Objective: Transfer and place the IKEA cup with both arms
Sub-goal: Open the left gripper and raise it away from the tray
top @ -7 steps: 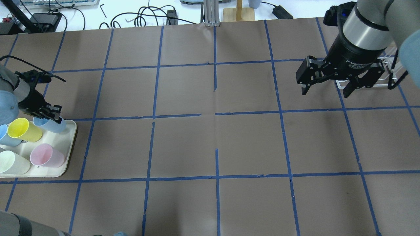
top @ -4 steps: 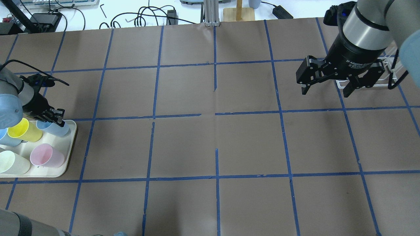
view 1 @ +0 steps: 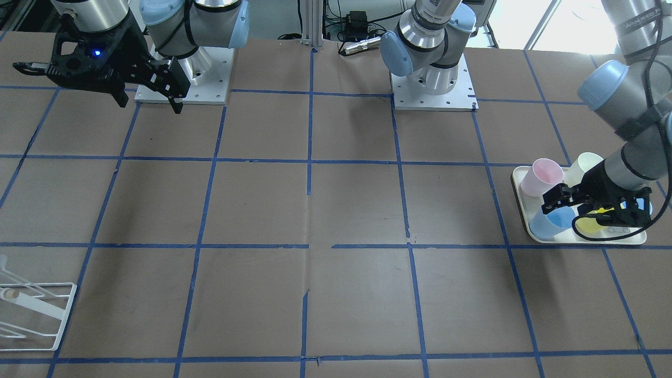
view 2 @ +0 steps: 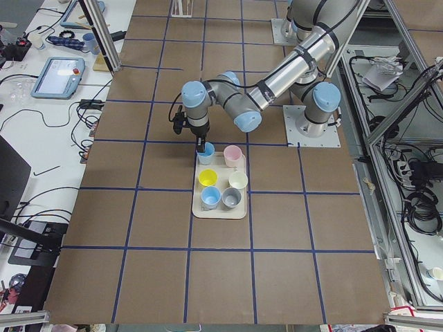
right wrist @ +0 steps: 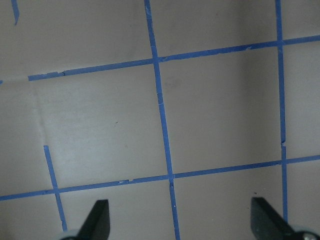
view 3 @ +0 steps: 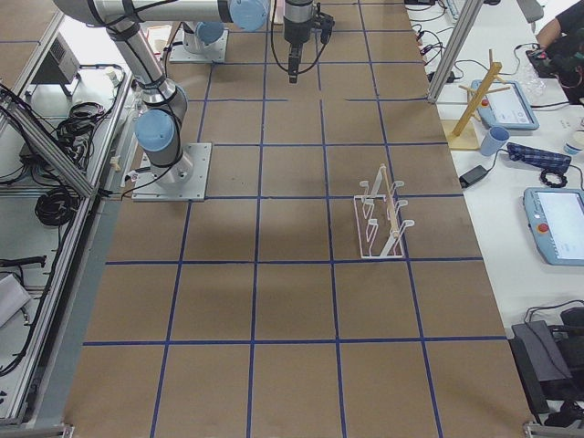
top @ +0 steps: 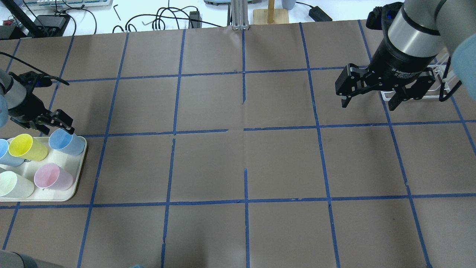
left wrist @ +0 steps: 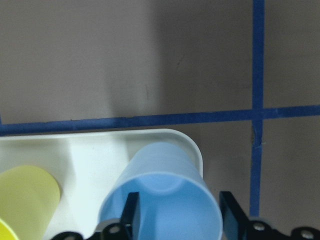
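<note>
The pale sky-blue IKEA cup [top: 67, 142] stands upright at the far right corner of a cream tray [top: 76, 175]. It also shows in the left wrist view [left wrist: 160, 200] and the front view [view 1: 555, 221]. My left gripper [top: 56, 128] is open just above and behind the cup's rim. In the left wrist view [left wrist: 180, 220] one finger [left wrist: 131, 214] hangs over the cup's mouth and the other is outside its wall. My right gripper [top: 368, 104] is open and empty, high over the table's far right, and also shows in the front view [view 1: 149, 105].
The tray also holds a yellow cup [top: 26, 147], a pink cup [top: 52, 176], a pale cream cup [top: 13, 185], a second blue cup [top: 5, 156] and a grey cup [view 2: 231, 199]. A white wire rack [view 3: 381, 219] stands beyond the right gripper.
My left gripper has drawn back and up off the blue cup, so the cup's whole rim now shows. The cup stays on the tray. The right arm has not moved.
</note>
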`<move>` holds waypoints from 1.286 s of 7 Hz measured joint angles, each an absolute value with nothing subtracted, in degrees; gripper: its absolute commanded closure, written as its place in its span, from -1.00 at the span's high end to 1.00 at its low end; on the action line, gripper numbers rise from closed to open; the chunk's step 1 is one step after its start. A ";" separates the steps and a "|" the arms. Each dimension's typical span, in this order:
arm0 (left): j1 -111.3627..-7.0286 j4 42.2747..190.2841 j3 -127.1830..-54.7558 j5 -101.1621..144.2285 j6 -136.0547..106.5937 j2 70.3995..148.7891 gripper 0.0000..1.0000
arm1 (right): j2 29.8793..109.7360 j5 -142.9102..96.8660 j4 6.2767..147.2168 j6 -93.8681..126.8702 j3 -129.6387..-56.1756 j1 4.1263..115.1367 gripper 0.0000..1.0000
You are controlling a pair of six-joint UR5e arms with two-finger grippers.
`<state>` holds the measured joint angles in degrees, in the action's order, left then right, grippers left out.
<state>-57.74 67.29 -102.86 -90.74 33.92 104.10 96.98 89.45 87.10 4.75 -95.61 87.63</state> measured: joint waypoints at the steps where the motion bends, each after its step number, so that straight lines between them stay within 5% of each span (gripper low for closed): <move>1: -58.68 70.87 -100.72 -90.68 33.07 102.93 1.00 | 96.97 89.39 87.25 4.75 -95.62 87.63 1.00; 3: -61.71 73.89 -98.07 -90.61 29.70 100.94 1.00 | 97.02 89.42 87.40 4.75 -95.55 87.66 1.00; 9: -93.39 87.03 -82.72 -91.13 -12.48 98.02 1.00 | 97.79 89.52 86.73 4.82 -95.51 88.38 1.00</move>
<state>-93.39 87.03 -82.72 -91.13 -12.48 98.02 97.79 89.52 86.73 4.82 -95.51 88.38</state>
